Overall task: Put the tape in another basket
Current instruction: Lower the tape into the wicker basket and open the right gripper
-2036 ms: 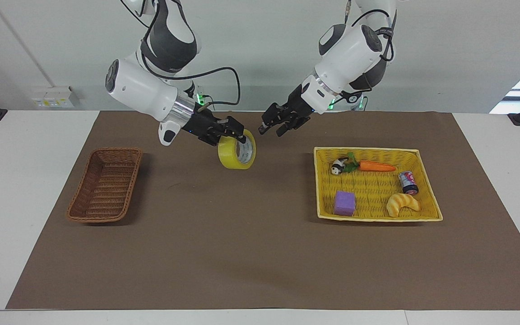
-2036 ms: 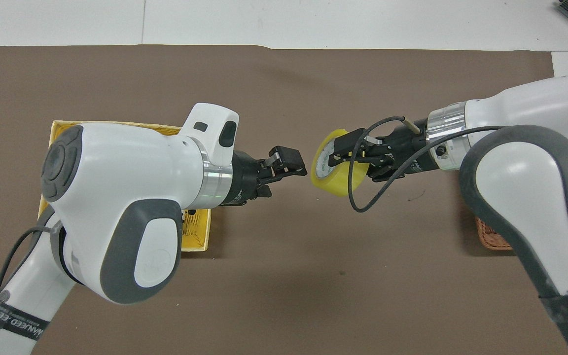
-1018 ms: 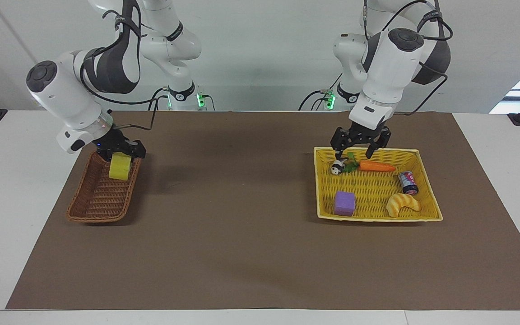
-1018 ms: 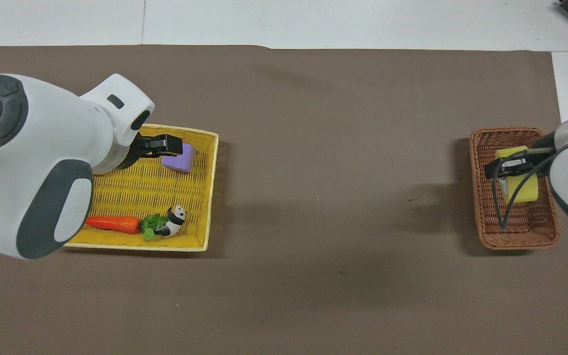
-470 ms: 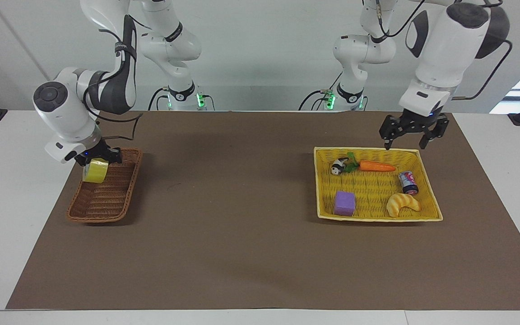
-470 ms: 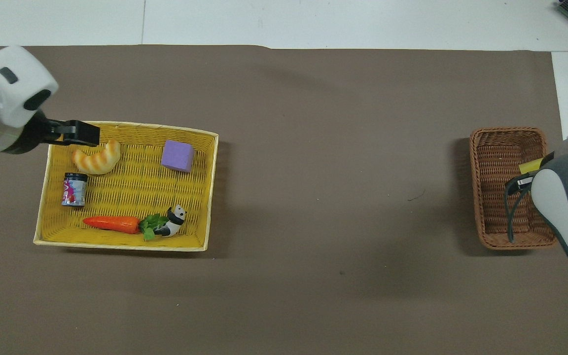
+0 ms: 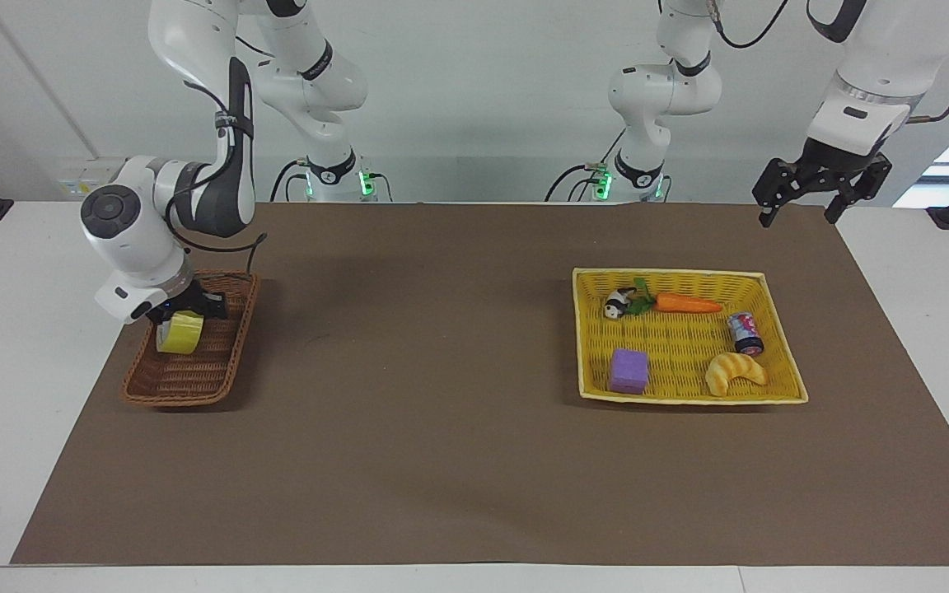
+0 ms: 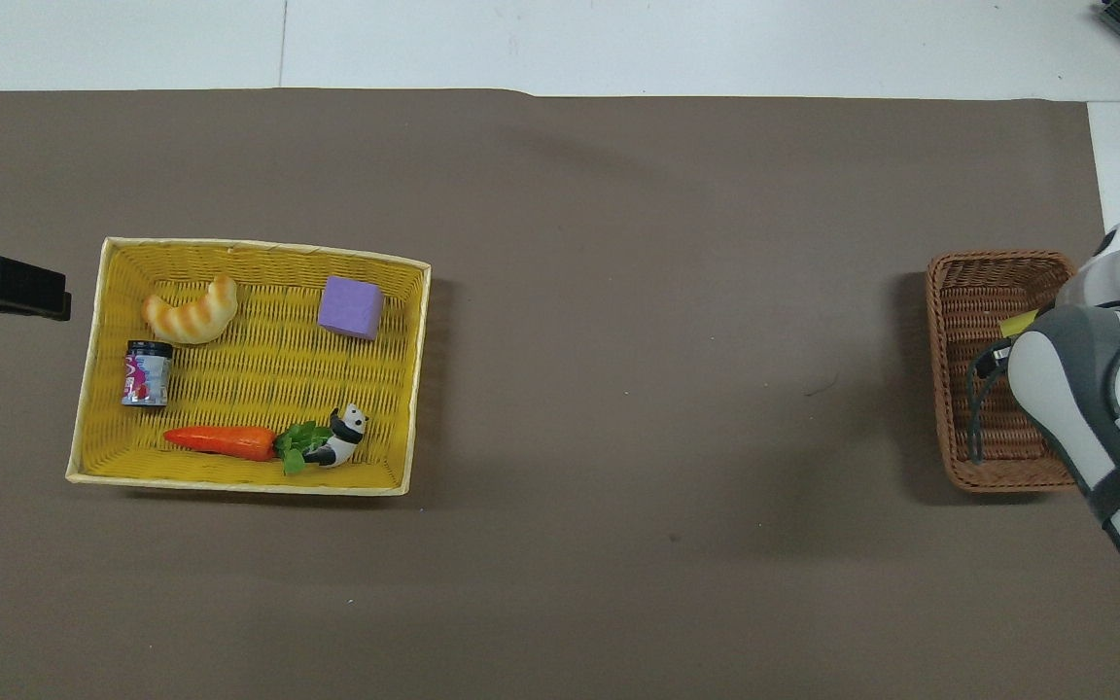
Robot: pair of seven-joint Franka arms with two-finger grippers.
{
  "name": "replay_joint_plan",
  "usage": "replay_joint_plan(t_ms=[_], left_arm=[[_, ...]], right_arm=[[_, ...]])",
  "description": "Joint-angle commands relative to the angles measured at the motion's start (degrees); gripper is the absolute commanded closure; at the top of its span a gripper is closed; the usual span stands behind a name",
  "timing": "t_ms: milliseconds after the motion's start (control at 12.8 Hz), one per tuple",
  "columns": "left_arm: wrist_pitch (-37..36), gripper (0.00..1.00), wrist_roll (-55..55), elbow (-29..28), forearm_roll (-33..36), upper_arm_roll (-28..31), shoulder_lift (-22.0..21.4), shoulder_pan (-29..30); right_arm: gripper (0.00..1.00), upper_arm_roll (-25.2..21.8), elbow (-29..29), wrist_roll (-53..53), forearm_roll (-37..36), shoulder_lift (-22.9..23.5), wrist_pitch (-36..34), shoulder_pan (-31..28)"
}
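Note:
The yellow tape point(image 7: 179, 334) is inside the dark-brown wicker basket point(image 7: 170, 401), near the middle and low against its floor. My right gripper point(image 7: 184, 317) is down in the basket, shut on the tape. In the overhead view the right arm covers part of the basket point(image 8: 997, 259), and only a sliver of the tape point(image 8: 1019, 324) shows. My left gripper point(image 7: 797, 214) is open and empty, raised over the mat's corner at the left arm's end; it also shows in the overhead view point(image 8: 35, 289).
The yellow basket point(image 7: 689, 399) toward the left arm's end holds a croissant toy point(image 7: 736, 372), a purple cube point(image 7: 629, 371), a small can point(image 7: 745, 332), a carrot point(image 7: 689, 304) and a panda figure point(image 7: 619, 305). A brown mat covers the table.
My right gripper carried the tape from the table's middle to the brown basket and lowered it in. My left gripper drew back across the yellow basket toward the mat's corner.

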Motion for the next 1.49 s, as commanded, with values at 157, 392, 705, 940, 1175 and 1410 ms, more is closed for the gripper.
replay_joint_plan(t_ms=[157,392,705,940,1175,1410], left_arm=[[-2.0,0.0,0.9,0.4,-2.5,-0.2,-0.7,0.7],[-1.8,0.0,0.7,0.5,-2.3,0.0,-0.7,0.7],[-1.4,0.0,0.7,0.5,-2.4,-0.2,-0.7,0.7],[-1.3,0.0,0.7,0.5,-2.5,-0.4,-1.0,0.7],[-1.1,0.0,0.8,0.5,-2.5,-0.4,-1.0,0.7],[-1.1,0.0,0.9,0.5,-2.5,-0.4,-1.0,0.7]], right_arm=[[1.0,0.7,-2.3,-0.7,-1.6,0.0,2.0,-0.9],[0.6,0.8,-4.3,-0.5,-1.6,-0.1,4.3,-1.0],[0.0,0.9,-2.4,2.0,-0.2,-0.1,3.7,-0.2],[0.0,1.3,0.9,9.4,0.7,-1.7,3.1,2.1],[0.0,1.3,7.5,16.7,0.9,-2.9,-3.2,4.7],[0.0,1.5,13.5,19.9,4.3,-5.0,-10.3,6.4]])
